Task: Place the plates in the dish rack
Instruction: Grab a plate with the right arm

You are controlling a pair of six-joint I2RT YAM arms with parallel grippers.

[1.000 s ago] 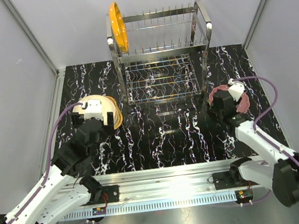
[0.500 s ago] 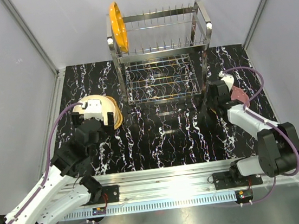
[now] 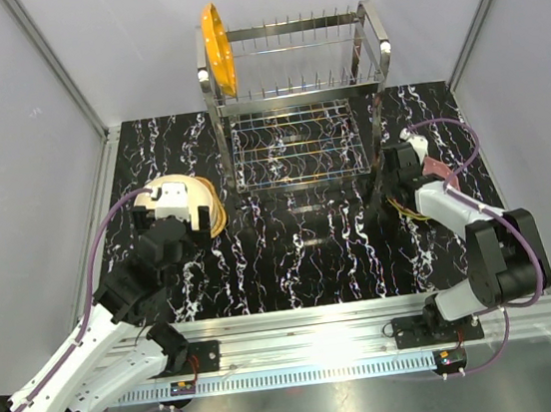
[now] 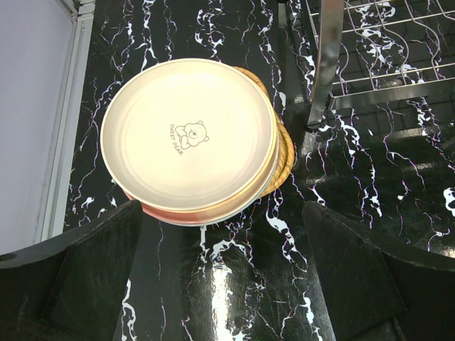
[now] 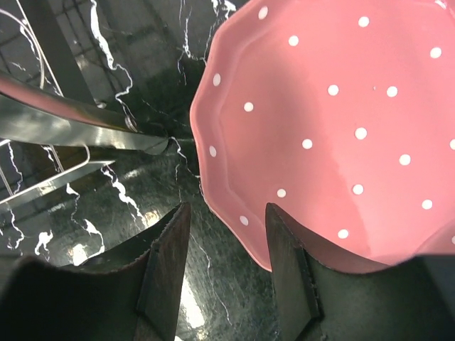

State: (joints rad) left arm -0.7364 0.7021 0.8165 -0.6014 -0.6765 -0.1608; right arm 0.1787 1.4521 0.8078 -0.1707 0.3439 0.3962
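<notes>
My left hand (image 4: 222, 209) hangs wide open over the left side of the table (image 3: 313, 262). Both fingers (image 4: 85, 277) are spread well apart and hold nothing. Right under it sits a stack of plates (image 3: 205, 203), flat on the table, near the rack's front left corner but not touching it. Top one is a cream plate (image 4: 188, 135) w/ a small bear print in the middle. Below it a pinkish rim pokes out at the lower left and a tan rim on the right side. Can't count how many are in the stack.

Mid-back stands the rack (image 3: 291, 88): shiny steel, two tiers, prongs along the top rails, a wire grid shelf lower down. One orange plate (image 3: 218, 50) stands on edge in the top tier at the far left end, btwn prongs.

On the right, my right hand (image 5: 227, 213) is low beside the rack's front right leg (image 5: 78, 121), fingers about half spread, not pinching anything. A pink plate (image 5: 334, 128) w/ white dots and a wavy rim lies beneath it. Its left rim shows in the gap btwn the fingers, w/ one finger over the plate and the other over bare table. Can't tell if either finger touches the plate. In the overhead view my wrist hides most of that plate, and only a pink sliver shows just right of it.
</notes>
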